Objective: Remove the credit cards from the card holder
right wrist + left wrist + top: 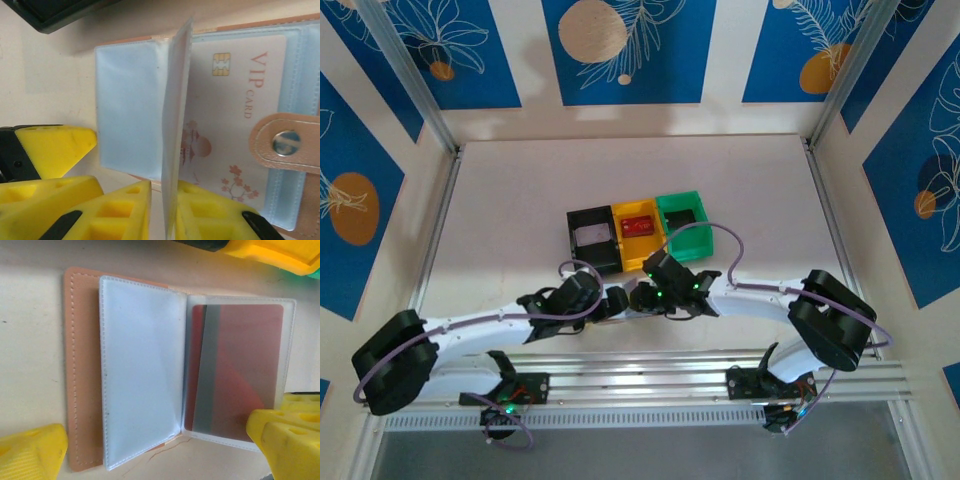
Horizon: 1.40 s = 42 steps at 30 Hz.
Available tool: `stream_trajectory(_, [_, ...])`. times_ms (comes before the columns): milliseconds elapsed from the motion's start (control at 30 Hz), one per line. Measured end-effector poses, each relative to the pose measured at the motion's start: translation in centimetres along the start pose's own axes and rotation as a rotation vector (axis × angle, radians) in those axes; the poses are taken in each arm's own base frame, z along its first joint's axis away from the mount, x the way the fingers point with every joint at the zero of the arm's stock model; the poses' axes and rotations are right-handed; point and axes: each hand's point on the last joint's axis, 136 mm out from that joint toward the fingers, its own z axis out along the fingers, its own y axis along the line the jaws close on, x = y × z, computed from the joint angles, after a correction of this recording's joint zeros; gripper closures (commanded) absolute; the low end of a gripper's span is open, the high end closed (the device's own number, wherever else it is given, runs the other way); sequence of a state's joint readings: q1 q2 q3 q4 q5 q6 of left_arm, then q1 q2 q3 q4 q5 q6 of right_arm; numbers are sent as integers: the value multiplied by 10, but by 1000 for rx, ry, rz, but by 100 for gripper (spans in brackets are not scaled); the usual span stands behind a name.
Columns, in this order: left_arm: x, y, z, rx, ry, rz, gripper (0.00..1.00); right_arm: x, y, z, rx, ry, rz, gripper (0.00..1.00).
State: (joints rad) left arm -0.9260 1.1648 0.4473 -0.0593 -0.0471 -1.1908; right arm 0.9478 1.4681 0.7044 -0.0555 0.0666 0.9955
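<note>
**A:** Card holder (82, 390) is lying open on the surface (30, 340), just on the arms' side of the yellow bin (270, 252). A dark red card (235, 365) and a pale VIP card (235, 100) sit in its clear pockets. What could go sideways?

**B:** Right hand (165, 210) is narrow with a clear flap (175, 100) standing up between its fingers, can't tell if it's really pinching. Lift by that flap and I'd guess the whole holder comes up, nothing pins it. Left hand (155, 435) is wide open, holding nothing. Also the snap tab (287, 142) lies across the VIP card, so that one may snag sliding out.
</note>
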Motion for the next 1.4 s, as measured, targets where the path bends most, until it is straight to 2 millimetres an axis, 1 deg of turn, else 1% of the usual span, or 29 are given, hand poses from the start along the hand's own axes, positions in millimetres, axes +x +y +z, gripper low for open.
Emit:
stream_trajectory(367, [-16,5,-29,4,-66,12,1,-4,28,-1,-77,-4,-36,73])
stream_trajectory(533, [-24,10,-42,1,-94,5,1,-3,41,3,-101,15,-52,72])
stream_trajectory(733, [-27,18,-51,-13,-106,6,1,0,49,10,-120,36,-64,72])
stream_trajectory(900, [-28,22,-56,-19,-114,3,1,2,52,10,-134,45,-67,72])
stream_trajectory(1067, [-25,28,-56,-47,-102,18,1,-1,54,9,-150,47,-65,72])
stream_trajectory(1233, [-22,37,-52,-124,-66,57,1,-11,45,3,-148,23,-47,72])
stream_trajectory(1400, [-25,32,-48,-166,-38,103,1,-21,36,-5,-139,1,-36,72])
